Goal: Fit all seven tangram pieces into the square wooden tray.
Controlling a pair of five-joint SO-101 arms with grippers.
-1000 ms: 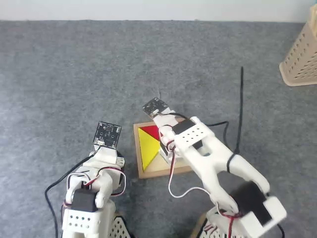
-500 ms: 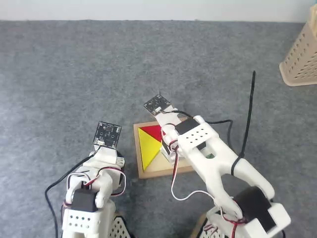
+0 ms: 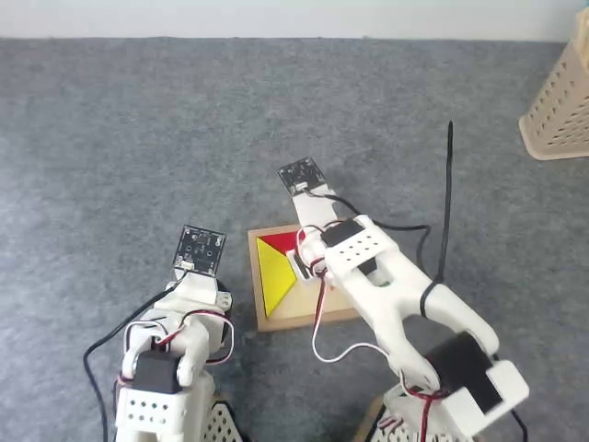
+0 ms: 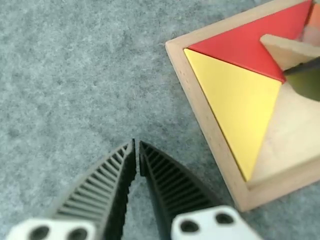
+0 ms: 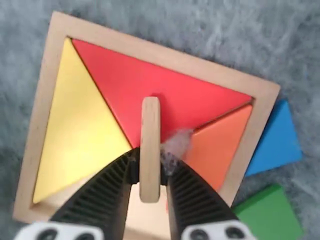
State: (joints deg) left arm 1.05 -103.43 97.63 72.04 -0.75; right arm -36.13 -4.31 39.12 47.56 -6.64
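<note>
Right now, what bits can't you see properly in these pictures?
High view: the right arm covers most of the wooden tray's right side.
Right wrist view: the green piece is cut off by the edge; the wooden piece in the right gripper is edge-on, shape unclear.
Left wrist view: the wooden tray runs off the edge.

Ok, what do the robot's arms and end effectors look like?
The left arm and right arm are white plastic with black servos and loose red, white and black cables. The left end effector and right end effector have black ribbed, tapering fingers.
</note>
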